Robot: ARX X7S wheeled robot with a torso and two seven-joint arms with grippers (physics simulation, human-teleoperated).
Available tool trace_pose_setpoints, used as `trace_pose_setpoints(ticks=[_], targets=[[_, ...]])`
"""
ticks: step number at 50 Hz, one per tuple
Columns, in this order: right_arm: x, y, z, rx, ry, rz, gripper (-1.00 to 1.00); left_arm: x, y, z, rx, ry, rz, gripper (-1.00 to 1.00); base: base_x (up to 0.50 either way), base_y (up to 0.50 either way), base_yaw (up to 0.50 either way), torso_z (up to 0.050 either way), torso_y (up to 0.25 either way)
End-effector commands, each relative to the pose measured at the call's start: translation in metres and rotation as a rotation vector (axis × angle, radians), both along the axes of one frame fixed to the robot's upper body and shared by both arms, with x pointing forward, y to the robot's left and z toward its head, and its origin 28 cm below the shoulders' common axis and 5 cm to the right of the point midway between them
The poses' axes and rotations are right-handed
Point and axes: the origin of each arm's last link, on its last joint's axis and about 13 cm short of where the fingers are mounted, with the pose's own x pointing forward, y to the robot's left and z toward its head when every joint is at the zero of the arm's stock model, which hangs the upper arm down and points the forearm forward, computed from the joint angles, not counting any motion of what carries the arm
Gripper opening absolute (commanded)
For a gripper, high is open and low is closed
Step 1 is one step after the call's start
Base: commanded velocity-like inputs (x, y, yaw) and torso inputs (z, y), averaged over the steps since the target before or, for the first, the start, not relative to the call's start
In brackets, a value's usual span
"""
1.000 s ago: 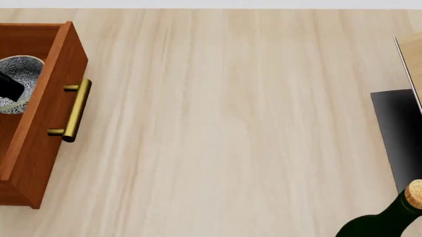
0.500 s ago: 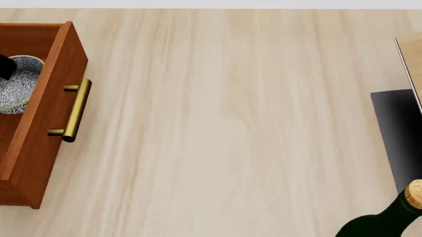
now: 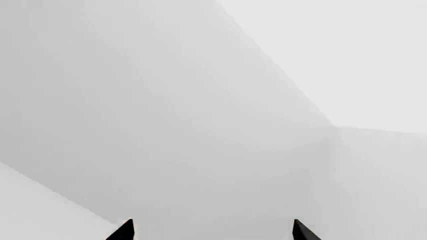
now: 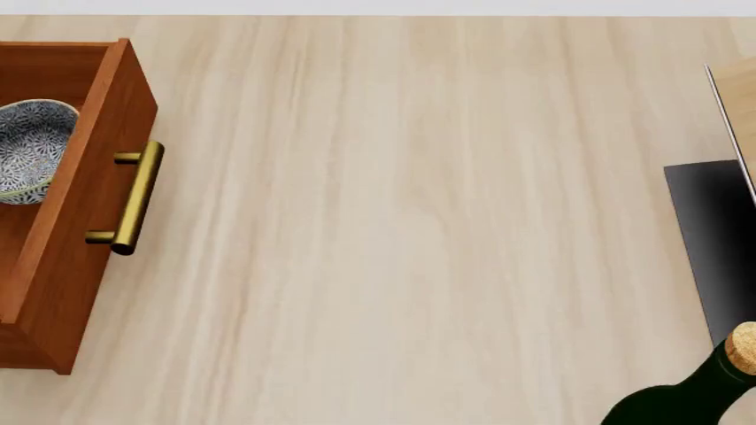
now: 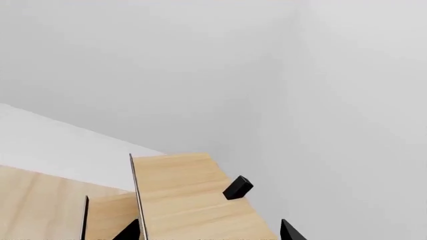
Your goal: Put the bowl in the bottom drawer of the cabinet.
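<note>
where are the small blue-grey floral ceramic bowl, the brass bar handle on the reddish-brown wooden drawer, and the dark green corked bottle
small blue-grey floral ceramic bowl (image 4: 27,149), head view, on its patterned inside
brass bar handle (image 4: 138,198), head view, on the middle of the bar
dark green corked bottle (image 4: 691,397), head view, on its dark shoulder below the cork

No readable text, labels, brands, numbers or signs on anything in view.

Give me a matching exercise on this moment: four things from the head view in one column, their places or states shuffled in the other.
1. bowl
2. brass bar handle
3. dark green bottle
4. left gripper

a. on the drawer's front
b. corked, at the view's lower right
c. open, holding nothing
d. inside the bottom drawer

Pairs: 1-d, 2-a, 3-b, 4-c
</note>
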Motion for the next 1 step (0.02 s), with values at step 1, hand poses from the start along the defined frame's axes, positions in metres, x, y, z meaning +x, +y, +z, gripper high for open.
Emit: trace_pose_setpoints(ticks=[1], targets=[[0.0000,0.0002,-0.0011,-0.001,0.004,-0.007,1.00,-0.0485,-0.0189,-0.0041,0.152,-0.292,-0.171,1.00,0.00,0.00,0.00,0.000,0.000]])
